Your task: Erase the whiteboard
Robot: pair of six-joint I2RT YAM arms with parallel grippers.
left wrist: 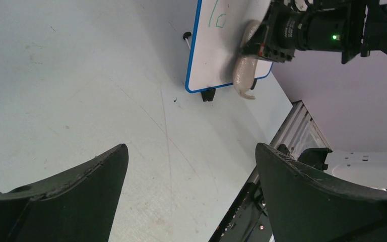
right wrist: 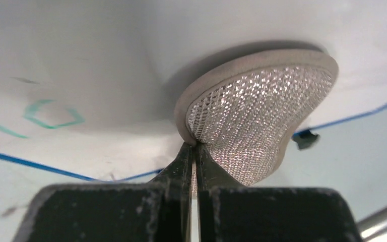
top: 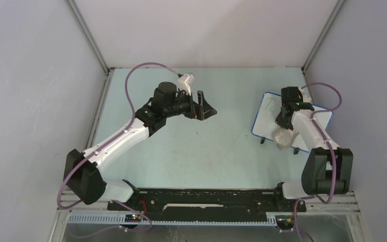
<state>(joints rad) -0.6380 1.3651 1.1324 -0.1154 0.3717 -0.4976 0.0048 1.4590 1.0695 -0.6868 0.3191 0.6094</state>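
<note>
- While I am watching the top view, the left gripper [top: 204, 107] is hanging over the table [top: 206, 151] just left of the frame's centre, jaws spread wide and holding nothing.
- Its wrist view is showing me both dark fingers [left wrist: 70, 196] at the lower corners, with bare table between them and the board far off at the top edge.
- Right of centre in the top view, the whiteboard [top: 268, 113] is lying tilted on the table, its blue rim showing and a small black foot [top: 263, 142] sitting at its lower left corner.
- Green writing [top: 270, 106] is showing on the board's upper left part.
- Over the board's lower middle, the right gripper [top: 285, 123] is reaching down, jaws clenched on the grey-beige sponge [top: 284, 137].
- In the right wrist view I am seeing that sponge bending against the white surface with its mesh face toward the camera and its lower end hanging past the blue rim.
</note>
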